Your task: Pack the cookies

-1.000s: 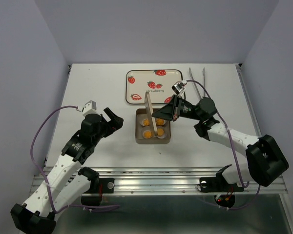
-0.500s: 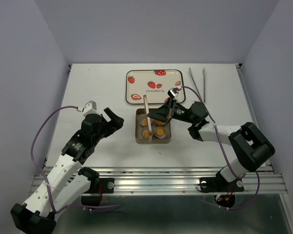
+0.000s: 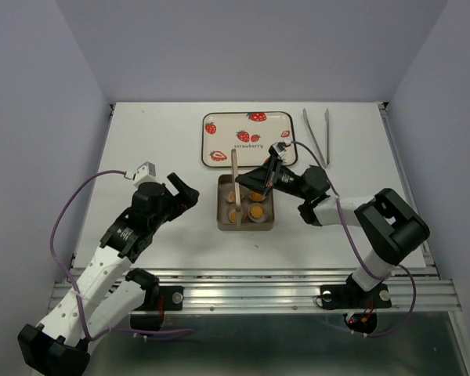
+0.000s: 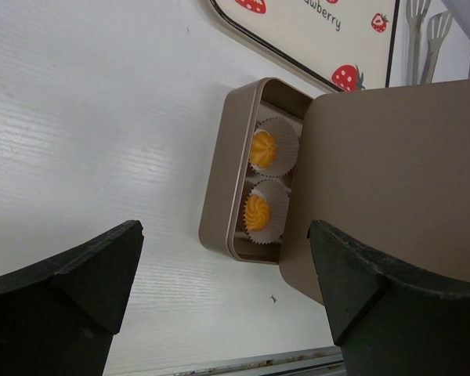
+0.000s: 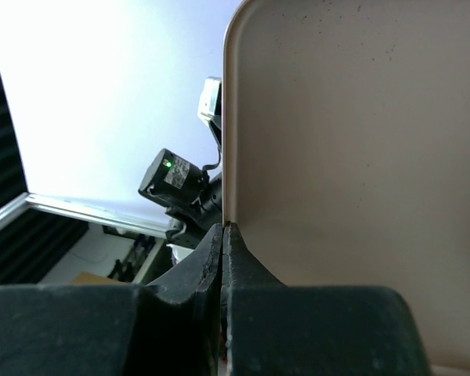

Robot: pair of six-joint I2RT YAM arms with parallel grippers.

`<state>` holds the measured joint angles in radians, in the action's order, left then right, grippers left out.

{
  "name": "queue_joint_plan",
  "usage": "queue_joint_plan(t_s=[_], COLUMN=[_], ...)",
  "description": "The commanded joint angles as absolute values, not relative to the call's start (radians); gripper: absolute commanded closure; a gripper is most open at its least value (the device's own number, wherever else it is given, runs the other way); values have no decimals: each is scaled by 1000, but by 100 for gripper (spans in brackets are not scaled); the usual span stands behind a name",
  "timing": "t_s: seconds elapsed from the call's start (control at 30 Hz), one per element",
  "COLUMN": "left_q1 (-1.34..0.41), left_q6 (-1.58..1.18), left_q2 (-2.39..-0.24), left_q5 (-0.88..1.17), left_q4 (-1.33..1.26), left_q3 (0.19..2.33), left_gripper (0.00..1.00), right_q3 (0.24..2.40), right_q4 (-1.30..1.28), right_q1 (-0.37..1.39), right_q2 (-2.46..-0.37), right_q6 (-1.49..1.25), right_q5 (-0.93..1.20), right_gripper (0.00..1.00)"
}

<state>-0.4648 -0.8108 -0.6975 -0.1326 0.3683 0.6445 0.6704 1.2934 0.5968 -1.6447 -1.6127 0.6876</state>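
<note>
Left of the worktop's [image 3: 141,141] middle, the left gripper [image 3: 185,188] gapes wide and holds nothing. At the middle stands a tan tin [image 4: 218,184] with the cookies [image 4: 258,213] in white paper cups [image 4: 282,139]. The left wrist view shows only two, because a tan lid [image 4: 392,180] hides the rest. The right gripper [image 5: 224,235] is clamped on that lid's edge.

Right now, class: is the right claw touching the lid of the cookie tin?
Touching. The right wrist view shows the right claw shut on the edge of the lid, which runs straight down into the pinch.
</note>
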Motion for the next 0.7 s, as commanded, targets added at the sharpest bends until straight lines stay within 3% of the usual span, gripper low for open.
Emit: queue_joint_plan(t_s=[0.0,0.67], left_q1=[-469,-469], left_q6=[-811,-815], left_q2=[-698,-710], left_q5=[-144,-175], left_q4=[371,379], left_q3=[660,676], left_gripper=[1,1], right_q3=[672,700], right_q4=[1483,1436], right_q1=[606,566], right_q2=[-1687,-1689], right_q6=[-1655,-1628], right_q5=[689,723], right_gripper=[98,75])
